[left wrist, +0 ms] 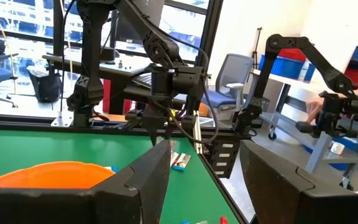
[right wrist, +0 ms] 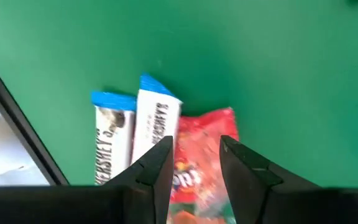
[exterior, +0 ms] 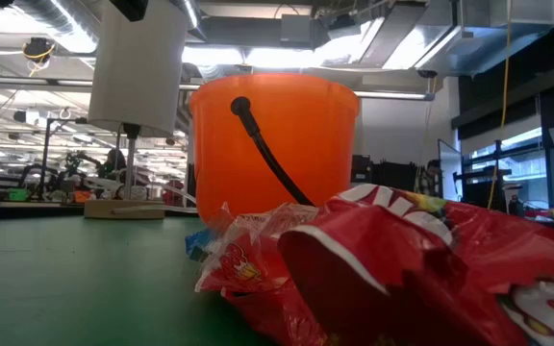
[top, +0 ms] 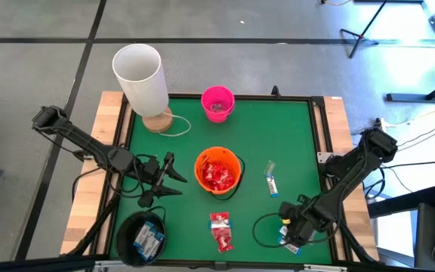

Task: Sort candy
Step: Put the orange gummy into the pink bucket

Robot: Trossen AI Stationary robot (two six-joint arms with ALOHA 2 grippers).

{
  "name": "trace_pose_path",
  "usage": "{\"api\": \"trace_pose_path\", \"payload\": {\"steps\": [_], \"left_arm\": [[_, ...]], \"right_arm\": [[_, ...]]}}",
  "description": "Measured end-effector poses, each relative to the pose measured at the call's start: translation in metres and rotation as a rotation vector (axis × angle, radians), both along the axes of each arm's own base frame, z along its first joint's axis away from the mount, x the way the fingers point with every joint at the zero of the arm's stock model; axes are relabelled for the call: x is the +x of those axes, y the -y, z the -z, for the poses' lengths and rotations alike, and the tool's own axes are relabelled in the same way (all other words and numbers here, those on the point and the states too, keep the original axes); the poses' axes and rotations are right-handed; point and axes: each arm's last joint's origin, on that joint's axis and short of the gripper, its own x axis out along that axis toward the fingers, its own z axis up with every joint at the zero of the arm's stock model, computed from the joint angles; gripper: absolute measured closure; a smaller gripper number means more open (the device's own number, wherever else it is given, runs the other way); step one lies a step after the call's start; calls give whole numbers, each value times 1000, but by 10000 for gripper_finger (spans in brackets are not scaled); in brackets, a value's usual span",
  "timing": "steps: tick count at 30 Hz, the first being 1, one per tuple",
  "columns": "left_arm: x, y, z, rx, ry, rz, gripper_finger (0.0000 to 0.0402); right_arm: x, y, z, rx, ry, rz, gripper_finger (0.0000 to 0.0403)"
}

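- High view: a green table [top: 293,136] carries an orange bucket [top: 218,171] at its middle, filled with red candy packets [top: 218,177]
- A pink bucket [top: 217,103] stands at the far edge, and a white tube [top: 139,78] on a wooden base at the far left corner
- A black bucket [top: 143,238] at the near left corner holds white-and-blue bars [top: 149,239]
- Two red packets [top: 221,231] lie at the near edge, just in front of the orange bucket; a lone white-and-blue bar [top: 271,180] lies to its right
- The left gripper [top: 174,183] hangs by the left edge, beside the orange bucket, fingers spread with nothing between them
- The right gripper [right wrist: 194,163] is at the near right corner, over a small cluster: two white-and-blue bars [right wrist: 135,134] side by side and a red packet [right wrist: 199,155] touching them
- Its fingers stand parted on either side of the red packet; I cannot tell whether they grip it
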Motion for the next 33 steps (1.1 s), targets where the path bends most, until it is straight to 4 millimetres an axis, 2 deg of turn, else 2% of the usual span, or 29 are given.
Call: {"api": "trace_pose_path", "payload": {"steps": [6,13,20,29,33], "left_arm": [[0,0,0,0,-1,-5,218],[0,0,0,0,0,-8,218],[0,0,0,-10,-3,-6,218],[0,1,0,-29,-9,11,218],[0,1,0,-28,-9,12,218]], "right_arm": [[-17,-5,-2,-52,-45,-29,276],[-30,-13,-2,-79,-17,18,276],[-29,-12,-1,-93,8,66,276],[-33,-6,17,-81,-13,147,276],[-34,-5,20,-75,-22,146,276]]}}
